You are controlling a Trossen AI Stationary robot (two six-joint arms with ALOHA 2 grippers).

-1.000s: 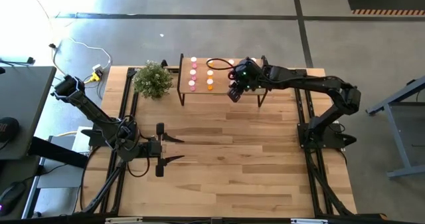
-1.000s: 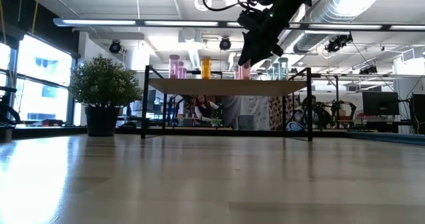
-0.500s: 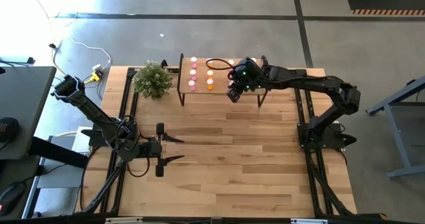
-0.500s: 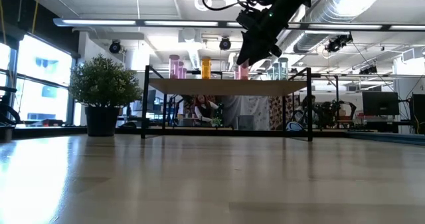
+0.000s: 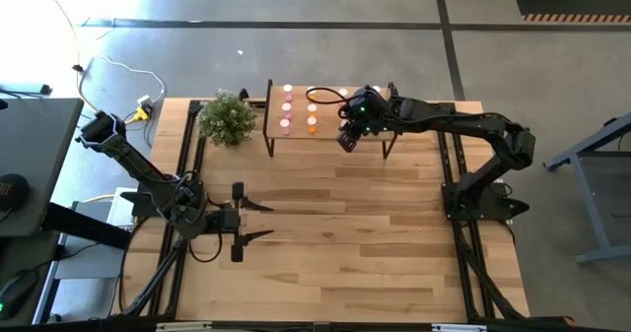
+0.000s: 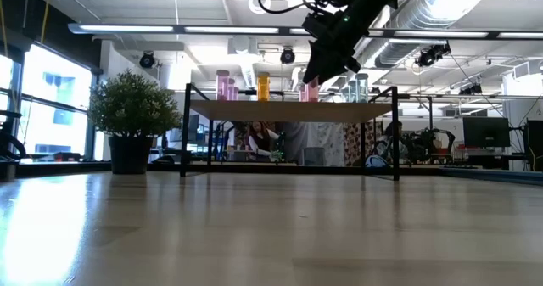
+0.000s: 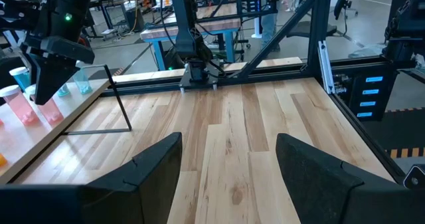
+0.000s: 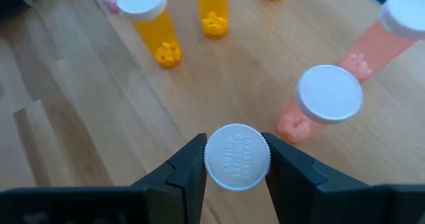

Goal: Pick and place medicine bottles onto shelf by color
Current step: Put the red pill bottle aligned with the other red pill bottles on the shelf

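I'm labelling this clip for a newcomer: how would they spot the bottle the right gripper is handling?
Find the shelf at the table's far edge, beside the plant. The right gripper hangs over the shelf's right part, its fingers either side of one bottle. Unlike the orange bottles and pink bottles standing free nearby, only this one sits between the fingers, white cap up.
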